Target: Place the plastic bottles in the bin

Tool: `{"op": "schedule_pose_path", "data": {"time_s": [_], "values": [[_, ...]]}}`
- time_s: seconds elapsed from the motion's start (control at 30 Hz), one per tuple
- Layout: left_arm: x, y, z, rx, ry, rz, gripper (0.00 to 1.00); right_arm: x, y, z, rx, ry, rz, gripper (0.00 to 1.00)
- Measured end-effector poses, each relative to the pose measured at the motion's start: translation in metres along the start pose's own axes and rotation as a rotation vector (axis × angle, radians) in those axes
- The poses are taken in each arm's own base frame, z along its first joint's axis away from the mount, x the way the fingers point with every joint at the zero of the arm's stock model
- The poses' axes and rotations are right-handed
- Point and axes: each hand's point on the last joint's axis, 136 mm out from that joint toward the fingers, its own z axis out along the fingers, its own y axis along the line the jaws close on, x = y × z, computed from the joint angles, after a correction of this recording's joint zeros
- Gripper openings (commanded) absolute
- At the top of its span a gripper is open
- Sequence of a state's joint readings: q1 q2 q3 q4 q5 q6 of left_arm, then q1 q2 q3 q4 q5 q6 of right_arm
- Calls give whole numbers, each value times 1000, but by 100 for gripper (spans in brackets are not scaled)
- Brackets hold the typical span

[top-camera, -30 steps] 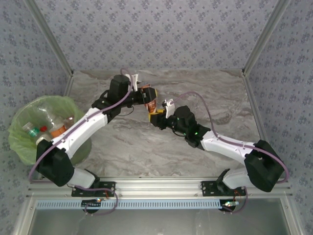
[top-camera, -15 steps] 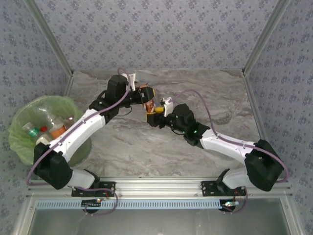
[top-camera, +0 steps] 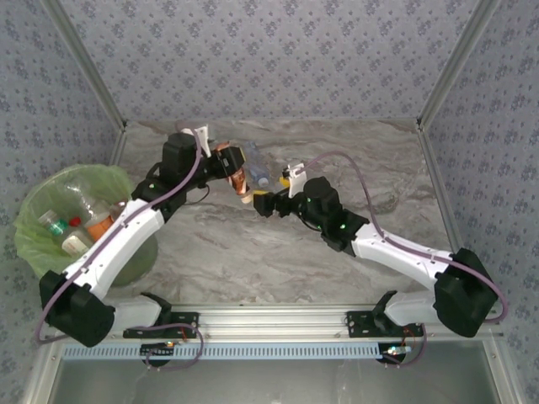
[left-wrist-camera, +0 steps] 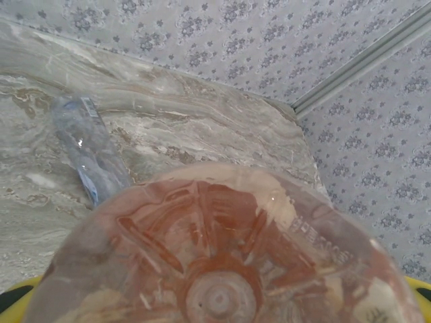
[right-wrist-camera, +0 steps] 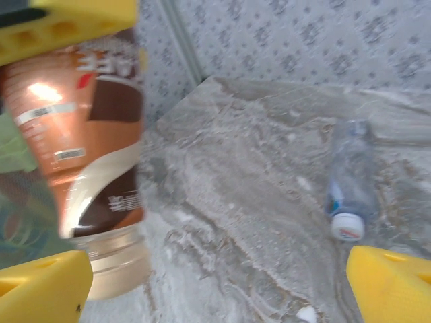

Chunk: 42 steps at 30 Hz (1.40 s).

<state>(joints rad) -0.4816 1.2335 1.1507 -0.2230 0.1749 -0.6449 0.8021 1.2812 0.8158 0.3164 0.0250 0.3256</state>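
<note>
The brown-labelled plastic bottle (top-camera: 241, 180) hangs over the marble surface (top-camera: 253, 252), its neck blurred, clamped in the left gripper (top-camera: 233, 168) jaws. That arm has swung left toward the green-bagged round bin (top-camera: 34, 240). The right gripper (top-camera: 263, 203), jaws spread and empty, now stands apart. A clear blue-labelled bottle (top-camera: 258, 174) lies behind.

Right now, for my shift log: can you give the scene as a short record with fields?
left hand: shut on brown bottle
right hand: open, just beside that bottle
blue-label bottle: lying on the table, free of both hands
bin: far left, several bottles inside
</note>
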Motion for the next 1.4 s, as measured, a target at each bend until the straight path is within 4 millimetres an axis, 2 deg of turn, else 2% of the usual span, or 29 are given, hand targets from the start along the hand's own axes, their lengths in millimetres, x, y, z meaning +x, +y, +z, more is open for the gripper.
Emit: {"op": "schedule_pose_path", "data": {"time_s": [0.3,0.67,0.83,0.93,1.1,1.23,1.4], "values": [[-14,1,-37,-49,-78,27,41,-4,-39,-4,180,-27,66,99],[-24,-3,-81,-73,-152,93,41,13,-87,-15,372,-41,195,99],[-27,-2,-100,-103,-175,119,41,17,-91,-17,390,-33,216,99],[-39,-5,-115,-128,-215,145,41,19,-93,-17,397,-24,224,99],[-56,-3,-152,-204,-310,208,41,21,-95,-18,404,-18,231,99],[-71,9,-184,-323,-397,247,41,23,-97,-17,410,-13,232,99],[-80,36,-218,-520,-474,286,42,24,-97,-9,409,4,232,99]]}}
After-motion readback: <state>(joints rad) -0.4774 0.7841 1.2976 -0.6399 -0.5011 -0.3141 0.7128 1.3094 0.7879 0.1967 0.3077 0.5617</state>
